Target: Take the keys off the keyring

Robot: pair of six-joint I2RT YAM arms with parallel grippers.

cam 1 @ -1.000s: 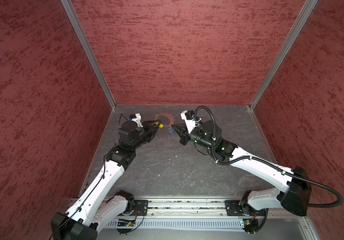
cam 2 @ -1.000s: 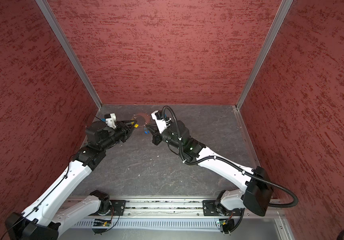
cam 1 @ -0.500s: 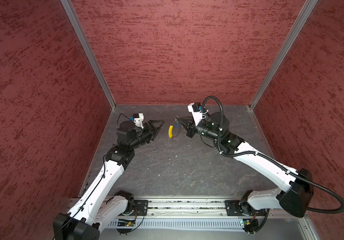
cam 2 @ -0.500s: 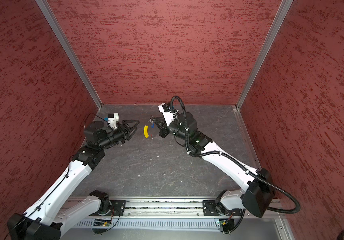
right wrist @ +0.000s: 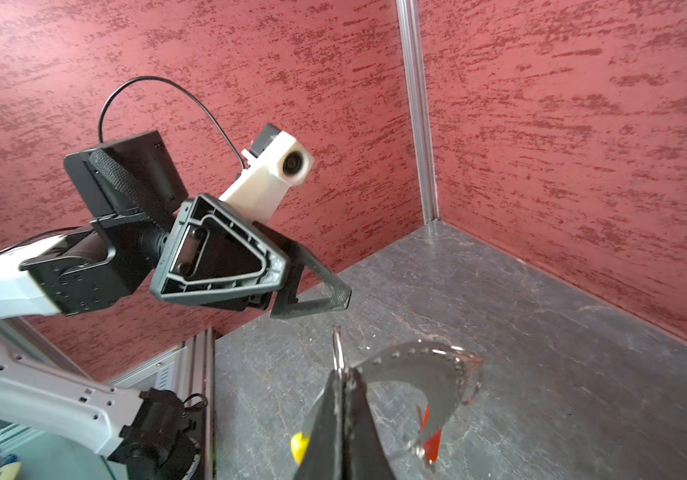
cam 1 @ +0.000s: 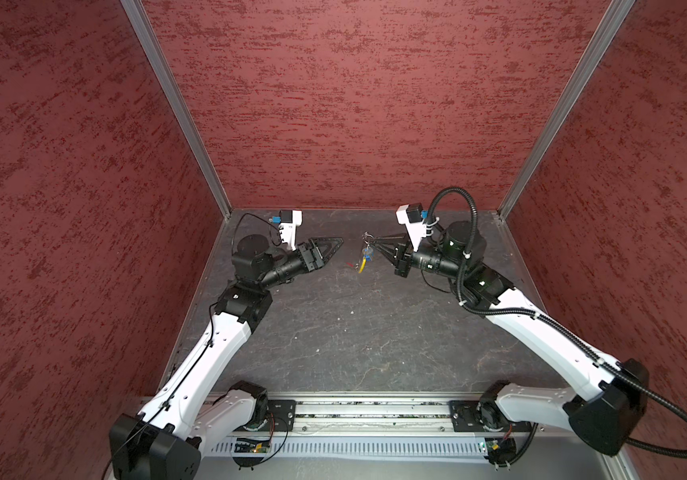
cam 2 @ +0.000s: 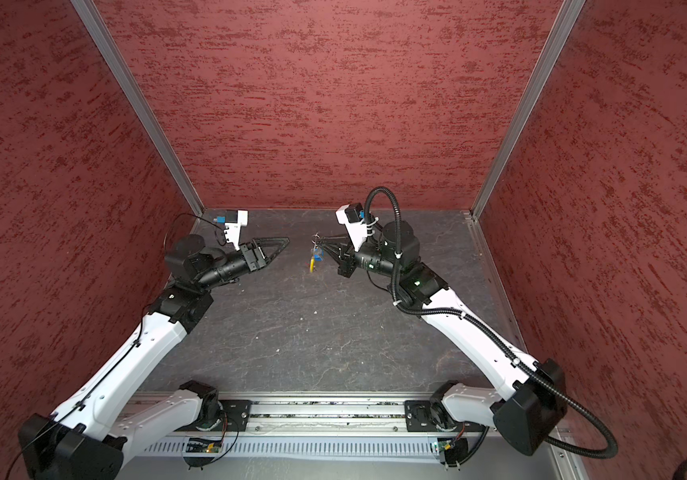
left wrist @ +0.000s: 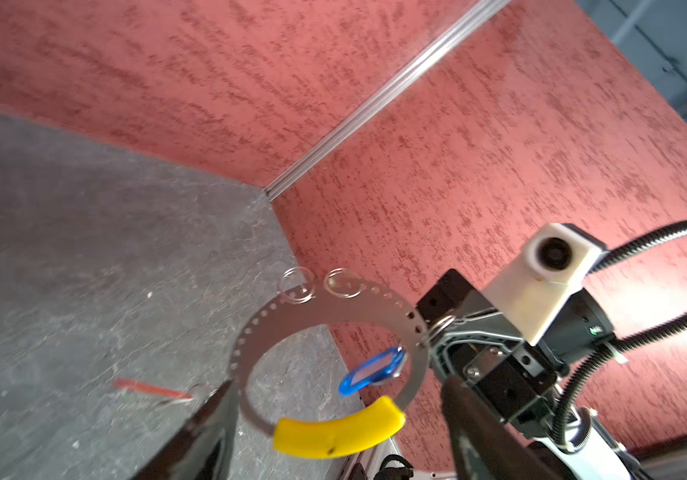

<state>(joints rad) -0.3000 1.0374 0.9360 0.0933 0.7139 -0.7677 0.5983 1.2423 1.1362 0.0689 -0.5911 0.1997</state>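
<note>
So your right gripper (cam 1: 370,238) has its jaws pinched together on one small split ring (right wrist: 337,349) of the keyring (left wrist: 325,316). The whole thing dangles from there, close to the far edge of the tabletop (cam 1: 354,332), roughly midway along it. It's a flat silvery band full of holes, with the yellow sleeve (left wrist: 335,432) at the low end. The sleeve hangs well clear of the tabletop. The blue key (left wrist: 371,372) hangs on the band, just beside the right gripper's tips. The red key (left wrist: 150,388) is off the ring, lying flat on the tabletop between your two grippers, just beside the hanging band.

Your left gripper (cam 1: 333,249) holds nothing, with its jaws spread wide. It points at the keyring from the left, and both top views show a small gap between them. In the left wrist view its fingers (left wrist: 209,428) sit to either side of the band.

Room-wise, the red walls (cam 1: 354,104) box in the far, left and right edges. Both grippers are up near the far edge, and your left arm runs close along the left edge. Towards the near edge you've got a broad stretch of grey tabletop down to the rail (cam 1: 371,415). Inside the box are the two arms, the keyring with the blue key, and the loose red key.
</note>
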